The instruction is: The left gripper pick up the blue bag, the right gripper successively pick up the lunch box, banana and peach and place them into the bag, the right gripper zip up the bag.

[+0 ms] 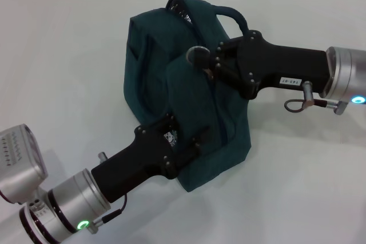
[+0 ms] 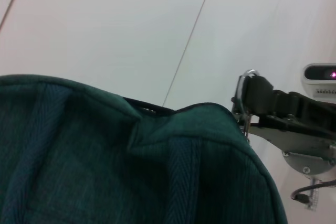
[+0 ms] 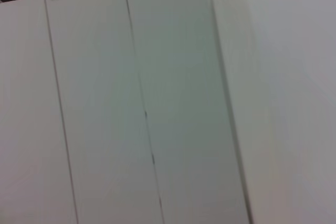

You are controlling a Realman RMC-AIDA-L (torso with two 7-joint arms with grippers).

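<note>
The blue bag (image 1: 189, 90) sits at the centre of the head view on the white table (image 1: 68, 55), bulging, with one padded handle (image 1: 234, 16) arching at its upper edge. No lunch box, banana or peach shows on the table, so you may judge that loading is done and the zipping step is in hand.

The left gripper (image 1: 186, 141) comes in from the lower left of the frame and has its open fingers over the bag's lower part. It is not clamped on the cloth; you should not read this as an anchor that holds the bag taut against the zipper pull.

The right gripper (image 1: 213, 61) enters from the right of the frame and sits on the bag's upper middle. In the left wrist view its fingers (image 2: 257, 95) are pinched together on the metal ring pull (image 2: 242, 90), at the right of that frame, just above the bag's top seam.

The right wrist view shows only pale panels.
</note>
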